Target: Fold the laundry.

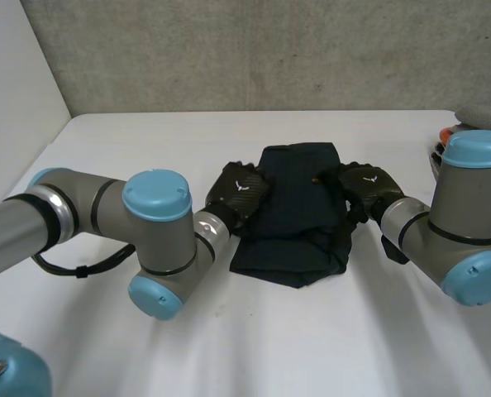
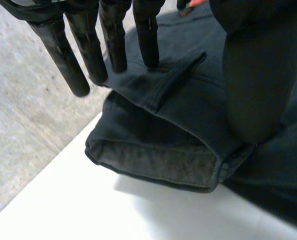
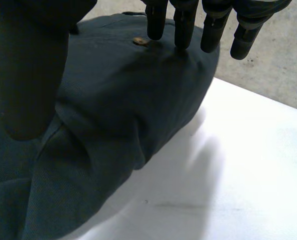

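A dark navy garment (image 1: 297, 211) lies folded into a thick bundle in the middle of the white table (image 1: 146, 149). My left hand (image 1: 238, 193) rests against the bundle's left side and my right hand (image 1: 369, 188) against its right side. In the left wrist view my left hand (image 2: 113, 40) has straight fingers with their tips on a seam of the cloth (image 2: 178, 105), the thumb (image 2: 253, 75) apart over it. In the right wrist view my right hand (image 3: 183, 22) also has straight fingertips, touching the cloth (image 3: 113, 105) near a brass rivet (image 3: 138, 41), with nothing pinched.
A grey rounded object (image 1: 483, 115) and something orange-red (image 1: 445, 132) sit at the table's far right edge. A concrete wall (image 1: 270, 50) stands behind the table. Bare table (image 1: 312, 347) stretches in front of the bundle.
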Controlling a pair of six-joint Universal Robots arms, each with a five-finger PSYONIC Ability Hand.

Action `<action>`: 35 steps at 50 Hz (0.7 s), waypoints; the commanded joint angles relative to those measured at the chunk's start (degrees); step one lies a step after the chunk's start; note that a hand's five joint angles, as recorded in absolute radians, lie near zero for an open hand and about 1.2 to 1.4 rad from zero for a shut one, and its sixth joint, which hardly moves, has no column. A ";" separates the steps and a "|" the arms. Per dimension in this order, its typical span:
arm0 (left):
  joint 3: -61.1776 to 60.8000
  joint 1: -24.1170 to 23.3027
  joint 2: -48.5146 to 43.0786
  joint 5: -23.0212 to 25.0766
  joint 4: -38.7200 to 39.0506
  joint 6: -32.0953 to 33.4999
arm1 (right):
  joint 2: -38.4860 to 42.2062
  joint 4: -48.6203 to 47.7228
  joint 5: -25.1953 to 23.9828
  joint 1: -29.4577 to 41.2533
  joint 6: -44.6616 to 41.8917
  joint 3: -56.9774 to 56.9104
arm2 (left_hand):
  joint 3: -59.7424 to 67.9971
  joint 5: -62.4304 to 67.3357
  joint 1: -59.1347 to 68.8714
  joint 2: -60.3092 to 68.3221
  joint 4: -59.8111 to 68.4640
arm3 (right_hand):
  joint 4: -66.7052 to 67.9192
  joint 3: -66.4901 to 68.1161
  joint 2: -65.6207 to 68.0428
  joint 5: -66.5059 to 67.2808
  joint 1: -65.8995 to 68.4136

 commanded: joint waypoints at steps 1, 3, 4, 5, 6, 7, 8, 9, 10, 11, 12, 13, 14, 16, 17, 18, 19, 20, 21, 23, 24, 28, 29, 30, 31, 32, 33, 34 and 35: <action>0.42 0.29 -1.21 -0.12 -1.52 0.35 | -0.40 0.15 0.38 -0.57 -0.34 -0.90 | 47.10 46.70 46.62 46.75 46.91 | -2.12 -1.82 -2.06 -2.25 -2.59; -0.28 0.12 -0.07 -0.30 -1.52 0.35 | -0.49 0.33 0.12 -0.57 -0.34 -1.78 | 56.69 56.28 56.21 56.34 56.50 | -2.12 -1.82 -2.06 -2.25 -2.59; -0.81 0.12 0.72 -0.39 -1.52 0.35 | -0.58 0.59 0.12 -0.57 -0.34 -2.31 | 56.70 56.29 56.22 56.35 56.51 | -2.12 -1.82 -2.06 -2.25 -2.59; -2.03 0.03 2.65 -0.91 -1.35 0.27 | -0.58 1.37 -0.32 -0.39 -0.43 -3.79 | 56.70 56.29 56.22 56.35 56.51 | -2.12 -1.82 -2.06 -2.25 -2.59; -2.65 -0.06 3.71 -1.26 -1.34 0.18 | -0.58 2.08 -0.67 -0.39 -0.52 -4.68 | 56.70 56.29 56.22 56.35 56.51 | -2.12 -1.82 -2.06 -2.25 -2.59; -3.36 -0.06 4.85 -1.53 -1.43 0.00 | -0.58 2.78 -1.02 -0.30 -0.78 -5.64 | 56.70 56.29 56.22 56.35 56.51 | -2.12 -1.82 -2.06 -2.25 -2.59; -4.15 -0.06 5.99 -1.70 -1.43 -0.09 | -0.49 3.66 -1.37 -0.22 -1.04 -6.70 | 56.70 56.29 56.22 56.35 56.51 | -2.12 -1.82 -2.06 -2.25 -2.59; -5.72 -0.06 8.36 -1.79 -1.43 -0.26 | -0.23 5.49 -2.33 0.13 -2.18 -8.97 | 56.70 56.29 56.22 56.35 56.51 | -2.12 -1.82 -2.06 -2.25 -2.59; -6.52 -0.06 9.51 -1.71 -1.43 -0.26 | -0.05 6.38 -2.95 0.31 -2.97 -10.04 | 56.70 56.29 56.22 56.35 56.51 | -2.12 -1.82 -2.06 -2.25 -2.59; -7.40 -0.15 10.57 -1.62 -1.61 -0.26 | 0.21 7.35 -3.57 0.57 -3.94 -11.35 | 56.70 56.29 56.22 56.35 56.51 | -2.12 -1.82 -2.06 -2.25 -2.59; -8.97 -0.06 12.49 -1.36 -1.69 -0.35 | 0.73 8.23 -4.09 0.84 -5.08 -12.50 | 56.70 56.29 56.22 56.35 56.51 | -2.12 -1.82 -2.06 -2.25 -2.59; -9.86 -0.06 13.38 -1.18 -1.96 -0.35 | 1.78 9.80 -4.80 1.62 -7.52 -14.86 | 56.70 56.29 56.22 56.35 56.51 | -2.12 -1.82 -2.06 -2.25 -2.59; -10.65 0.03 14.17 -1.00 -2.13 -0.35 | 2.58 10.69 -4.98 1.98 -8.68 -16.10 | 56.70 56.29 56.22 56.35 56.51 | -2.12 -1.82 -2.06 -2.25 -2.59; -13.10 0.29 16.36 -0.30 -3.01 -0.35 | 4.33 12.36 -4.89 2.51 -10.53 -18.30 | 56.70 56.29 56.22 56.35 56.51 | -2.12 -1.82 -2.06 -2.25 -2.59; -13.82 0.47 17.07 0.14 -3.45 -0.35 | 6.26 14.02 -4.89 2.86 -11.84 -19.87 | 56.70 56.29 56.22 56.35 56.51 | -2.12 -1.82 -2.06 -2.25 -2.59; -14.52 0.64 17.60 0.40 -3.98 -0.44 | 7.32 14.91 -4.89 3.21 -12.29 -20.59 | 56.70 56.29 56.22 56.35 56.51 | -2.12 -1.82 -2.06 -2.25 -2.59; -15.22 0.82 18.30 0.75 -4.50 -0.44 | 8.37 15.70 -4.72 3.30 -12.64 -21.29 | 56.70 56.29 56.22 56.35 56.51 | -2.12 -1.82 -2.06 -2.25 -2.59; -16.45 1.17 19.18 1.45 -5.38 -0.70 | 9.52 16.49 -4.72 3.47 -13.08 -21.82 | 56.70 56.29 56.22 56.35 56.51 | -2.12 -1.82 -2.06 -2.25 -2.59; -17.07 1.34 19.54 1.72 -5.82 -0.88 | 11.70 17.72 -4.45 3.48 -13.61 -22.78 | 56.70 56.29 56.22 56.35 56.51 | -2.12 -1.82 -2.06 -2.25 -2.59; -18.04 1.70 19.98 2.16 -6.35 -1.32 | 13.56 18.52 -4.10 3.48 -14.23 -23.40 | 56.70 56.29 56.22 56.35 56.51 | -2.12 -1.82 -2.06 -2.25 -2.59; -18.82 1.96 19.98 2.60 -6.61 -1.84 | 14.44 18.61 -4.01 3.39 -14.58 -23.49 | 56.70 56.29 56.22 56.35 56.51 | -2.12 -1.82 -2.06 -2.25 -2.59; -19.36 2.22 19.11 3.04 -6.79 -2.11 | 16.73 18.34 -4.54 2.86 -15.81 -23.58 | 41.23 40.82 40.74 40.87 41.03 | -2.12 -1.82 -2.06 -2.25 -2.59; -19.19 2.31 18.84 2.95 -6.79 -2.11 | 16.47 18.00 -4.80 2.86 -15.46 -23.58 | 31.92 31.51 31.44 31.56 31.73 | -2.12 -1.82 -2.06 -2.25 -2.59; -18.92 2.31 18.58 2.95 -6.79 -2.11 | 16.04 17.73 -4.98 2.86 -15.11 -23.49 | 22.00 21.59 21.52 21.65 21.81 | -2.12 -1.82 -2.06 -2.25 -2.59; -18.57 2.49 18.49 2.87 -6.88 -2.11 | 15.51 17.29 -5.07 2.77 -14.59 -23.32 | 10.58 10.17 10.09 10.22 10.39 | -2.12 -1.82 -2.06 -2.25 -2.59; -17.61 2.66 18.49 2.78 -6.97 -2.28 | 13.59 16.51 -5.42 2.51 -13.01 -22.53 | -11.52 -11.93 -12.00 -11.87 -11.71 | -2.12 -1.82 -2.06 -2.25 -2.59; -16.99 2.84 18.57 2.69 -7.14 -2.28 | 12.53 15.98 -5.68 2.42 -12.13 -21.92 | -13.30 -13.71 -13.78 -13.65 -13.49 | -2.12 -1.82 -2.06 -2.25 -2.59; -16.29 2.93 18.75 2.52 -7.32 -2.37 | 11.30 15.36 -6.03 2.25 -11.07 -21.22 | -13.30 -13.71 -13.78 -13.65 -13.49 | -2.12 -1.82 -2.06 -2.25 -2.59; -14.63 3.02 19.19 1.99 -7.67 -2.55 | 9.98 14.57 -6.47 2.07 -10.02 -20.43 | -13.30 -13.71 -13.78 -13.65 -13.49 | -2.12 -1.82 -2.06 -2.25 -2.59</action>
